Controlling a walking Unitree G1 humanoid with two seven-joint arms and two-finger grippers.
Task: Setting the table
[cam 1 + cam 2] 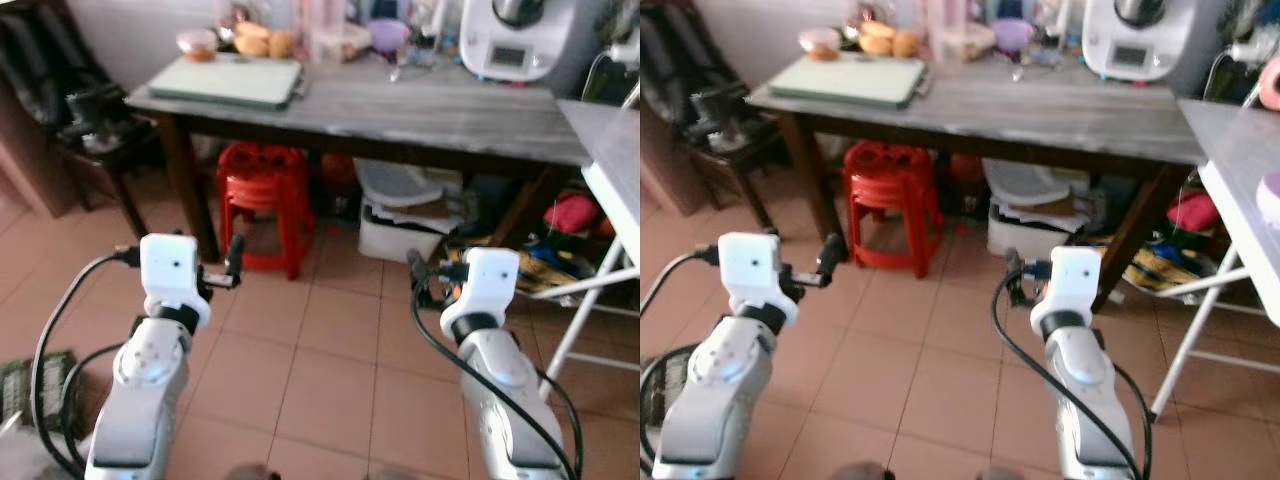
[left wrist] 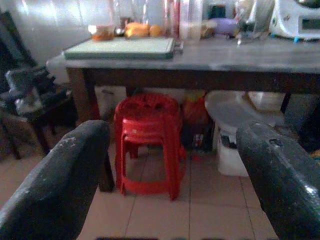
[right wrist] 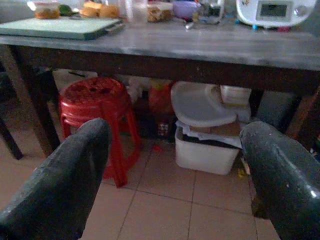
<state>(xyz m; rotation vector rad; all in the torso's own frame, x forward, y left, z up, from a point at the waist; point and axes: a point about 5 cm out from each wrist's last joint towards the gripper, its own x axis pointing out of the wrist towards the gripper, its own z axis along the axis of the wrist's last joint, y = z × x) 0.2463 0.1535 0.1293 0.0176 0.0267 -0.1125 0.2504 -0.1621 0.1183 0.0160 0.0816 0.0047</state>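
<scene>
A grey-topped table (image 1: pixel 430 112) on dark wooden legs stands ahead of me. On its left part lies a pale green board (image 1: pixel 228 80), with an orange bowl (image 1: pixel 197 44) and bread rolls (image 1: pixel 264 42) behind it. A purple bowl (image 1: pixel 388 35) and clear containers (image 1: pixel 335 40) sit further back, and a white kitchen appliance (image 1: pixel 515 38) is at the right. My left gripper (image 1: pixel 233 262) is held out over the floor tiles, open and empty. My right gripper (image 1: pixel 419 270) is at the same height, also open, its fingers (image 3: pixel 280 170) wide apart.
Stacked red plastic stools (image 1: pixel 264 200) stand under the table's left half, and a white bin (image 1: pixel 405 215) with clutter is beside them. A dark chair (image 1: pixel 95 130) is at the left. A white folding table (image 1: pixel 610 170) juts in from the right. Bare floor tiles (image 1: pixel 330 350) lie before me.
</scene>
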